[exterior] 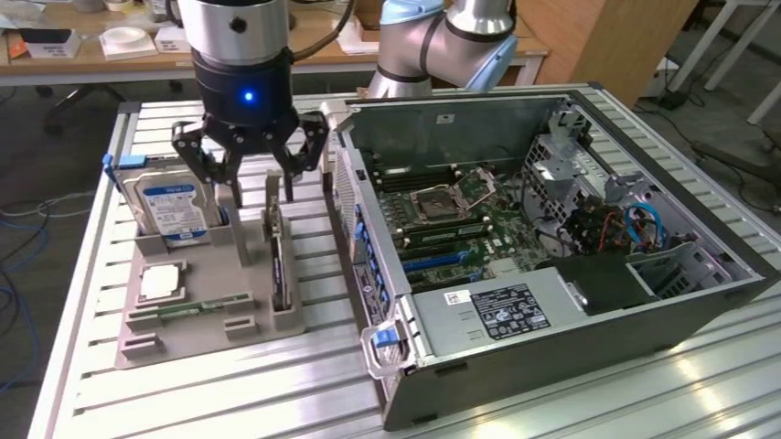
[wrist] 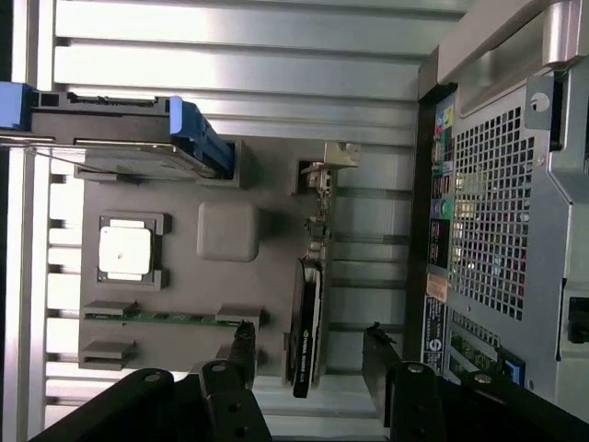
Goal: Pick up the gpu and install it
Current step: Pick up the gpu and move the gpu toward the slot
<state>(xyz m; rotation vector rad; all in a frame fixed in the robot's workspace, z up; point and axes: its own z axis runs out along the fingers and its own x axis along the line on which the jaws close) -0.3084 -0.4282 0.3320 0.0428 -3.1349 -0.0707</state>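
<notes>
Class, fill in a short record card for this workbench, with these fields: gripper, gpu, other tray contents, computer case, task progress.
gripper: open, holding nothing, poised over the gpu
gpu: standing on edge in the grey tray, on the side nearest the computer case
other tray contents: hard drive upright; processor chip lying flat; memory stick in a slot
computer case: lying on its side, side panel off, motherboard exposed
task progress: gpu not yet picked up or installed
</notes>
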